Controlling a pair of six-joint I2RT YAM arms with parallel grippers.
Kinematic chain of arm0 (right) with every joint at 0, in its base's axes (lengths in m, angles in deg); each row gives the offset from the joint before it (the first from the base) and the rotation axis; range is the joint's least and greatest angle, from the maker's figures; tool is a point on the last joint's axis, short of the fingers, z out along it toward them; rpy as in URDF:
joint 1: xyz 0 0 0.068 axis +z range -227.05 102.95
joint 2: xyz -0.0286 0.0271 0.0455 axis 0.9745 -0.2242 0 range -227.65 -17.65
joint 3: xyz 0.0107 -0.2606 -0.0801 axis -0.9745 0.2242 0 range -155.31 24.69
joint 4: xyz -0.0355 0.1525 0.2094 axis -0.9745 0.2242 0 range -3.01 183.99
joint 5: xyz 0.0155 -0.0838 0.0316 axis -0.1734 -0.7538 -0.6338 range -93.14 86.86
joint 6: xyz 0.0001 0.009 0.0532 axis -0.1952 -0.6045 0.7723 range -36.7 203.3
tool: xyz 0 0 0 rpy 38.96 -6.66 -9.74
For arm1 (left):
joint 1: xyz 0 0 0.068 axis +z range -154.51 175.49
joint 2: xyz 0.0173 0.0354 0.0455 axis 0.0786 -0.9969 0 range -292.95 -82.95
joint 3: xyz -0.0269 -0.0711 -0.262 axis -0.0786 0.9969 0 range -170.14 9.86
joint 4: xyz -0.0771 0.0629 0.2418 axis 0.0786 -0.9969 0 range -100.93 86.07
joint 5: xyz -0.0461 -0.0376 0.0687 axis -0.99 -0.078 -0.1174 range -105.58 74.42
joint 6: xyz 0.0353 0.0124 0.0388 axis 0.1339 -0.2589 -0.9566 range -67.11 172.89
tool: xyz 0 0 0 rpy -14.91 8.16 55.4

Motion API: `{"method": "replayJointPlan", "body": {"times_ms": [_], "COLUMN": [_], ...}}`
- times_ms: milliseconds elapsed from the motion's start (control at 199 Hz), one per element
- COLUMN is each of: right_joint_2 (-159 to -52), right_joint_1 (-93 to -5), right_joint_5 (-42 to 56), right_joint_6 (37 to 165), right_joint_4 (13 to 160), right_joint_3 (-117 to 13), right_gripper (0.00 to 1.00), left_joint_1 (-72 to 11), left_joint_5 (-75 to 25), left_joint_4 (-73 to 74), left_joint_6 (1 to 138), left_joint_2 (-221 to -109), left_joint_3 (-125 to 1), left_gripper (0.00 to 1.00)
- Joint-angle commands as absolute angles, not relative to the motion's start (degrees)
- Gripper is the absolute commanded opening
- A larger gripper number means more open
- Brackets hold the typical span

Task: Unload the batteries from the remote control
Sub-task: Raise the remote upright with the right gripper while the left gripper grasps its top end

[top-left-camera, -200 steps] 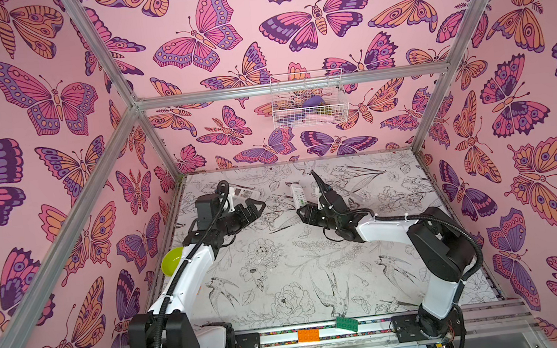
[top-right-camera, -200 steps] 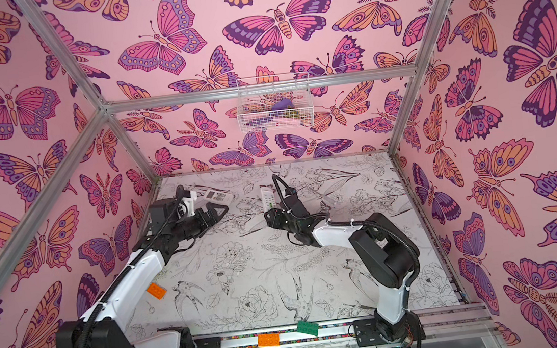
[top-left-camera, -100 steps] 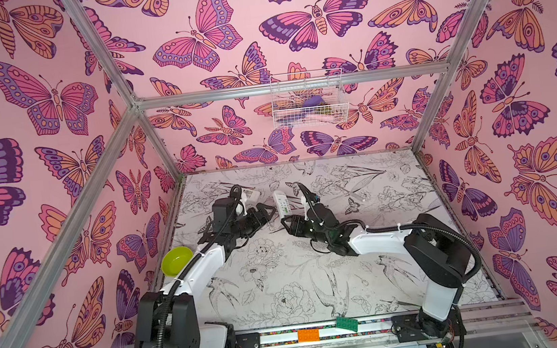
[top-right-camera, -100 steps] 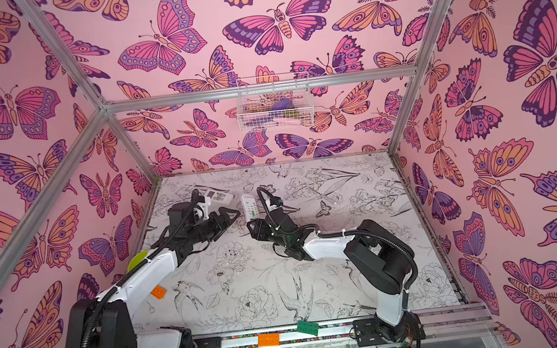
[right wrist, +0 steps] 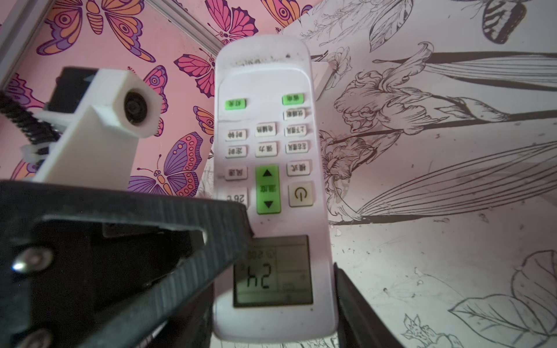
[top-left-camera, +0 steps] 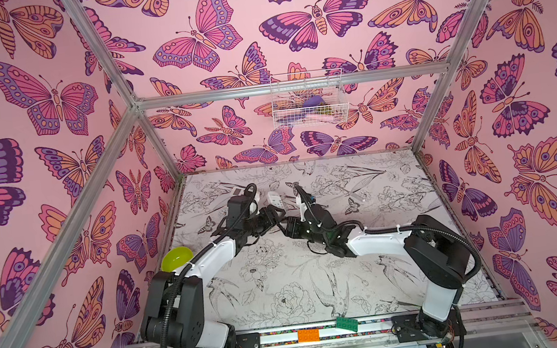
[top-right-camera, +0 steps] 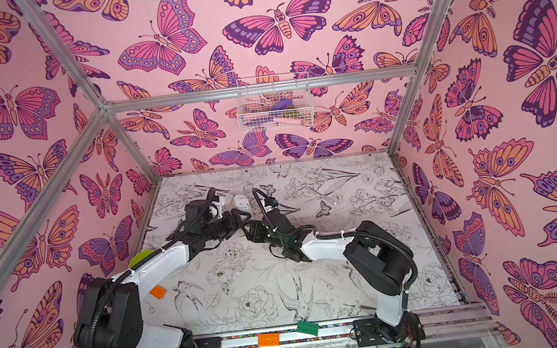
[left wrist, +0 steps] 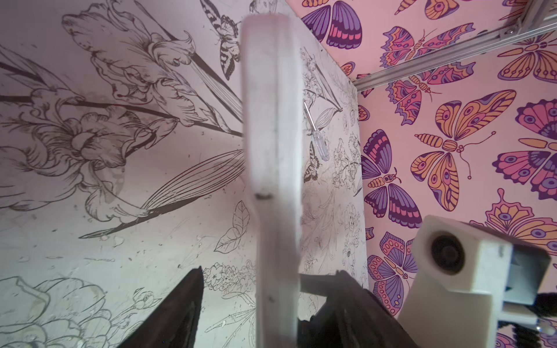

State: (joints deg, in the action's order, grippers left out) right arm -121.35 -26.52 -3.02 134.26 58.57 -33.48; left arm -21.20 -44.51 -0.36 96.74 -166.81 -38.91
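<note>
surface (top-left-camera: 404,274): white sheet printed with black line drawings of flowers and birds, scuffed. room: pink butterfly walls (top-left-camera: 133,17) on 3 sides, aluminium frame (top-left-camera: 212,95) at the joints. the front rail carries 1 orange brick (top-left-camera: 308,335) and 1 green brick (top-left-camera: 347,323). a lime-green round item (top-left-camera: 176,258) sits at the surface's left edge, beside the left arm. a clear-handled screwdriver (left wrist: 319,144) lies flat on the surface, apart from both arms.

containers: 1 wire basket (top-left-camera: 284,105) hangs on the back wall under the cross bar. inside are a purple item (top-left-camera: 313,101) and pink items (top-left-camera: 313,117), too small to identify.

remote (right wrist: 268,150): held up left of centre, toward the back, button face and display visible in the right wrist view. right gripper (right wrist: 272,283): jaws clamped on the display end. left gripper (left wrist: 268,271): jaws stand either side of the same remote, seen edge-on, with a gap at both jaws. batteries: cannot be seen; the remote's back is hidden.
</note>
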Motion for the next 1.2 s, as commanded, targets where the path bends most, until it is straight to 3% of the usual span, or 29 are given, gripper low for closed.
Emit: {"method": "replayJointPlan", "body": {"times_ms": [0, 241, 411, 572, 672, 858, 1194], "right_joint_2": [-122.7, -123.8, -123.9, -124.0, -124.2, -123.8, -118.0], "right_joint_1": [-25.8, -25.7, -25.6, -25.7, -25.6, -25.6, -27.0], "right_joint_5": [-2.0, -1.9, -2.4, -1.8, -0.9, 1.9, 0.2], "right_joint_6": [134.1, 134.4, 133.7, 133.5, 133.5, 132.9, 133.5], "right_joint_4": [54.7, 54.7, 55.6, 56.2, 55.1, 57.1, 54.5], "right_joint_3": [-36.5, -36.9, -37.1, -37.1, -36.9, -36.8, -27.4], "right_gripper": [0.43, 0.42, 0.43, 0.43, 0.47, 0.69, 0.78], "left_joint_1": [-21.5, -21.3, -20.8, -20.3, -19.5, -17.5, -16.9], "left_joint_5": [-43.8, -43.5, -43.4, -42.6, -42.0, -42.0, -40.5], "left_joint_4": [0.2, 0.0, -0.5, -0.6, -0.8, -0.6, -5.1], "left_joint_6": [95.2, 94.8, 94.0, 92.8, 92.5, 91.0, 72.5], "left_joint_2": [-166.9, -166.2, -165.8, -165.3, -164.6, -163.4, -161.3], "left_joint_3": [-39.8, -39.6, -39.6, -38.9, -38.4, -38.1, -39.8], "left_gripper": [0.67, 0.48, 0.18, 0.00, 0.00, 0.00, 0.00]}}
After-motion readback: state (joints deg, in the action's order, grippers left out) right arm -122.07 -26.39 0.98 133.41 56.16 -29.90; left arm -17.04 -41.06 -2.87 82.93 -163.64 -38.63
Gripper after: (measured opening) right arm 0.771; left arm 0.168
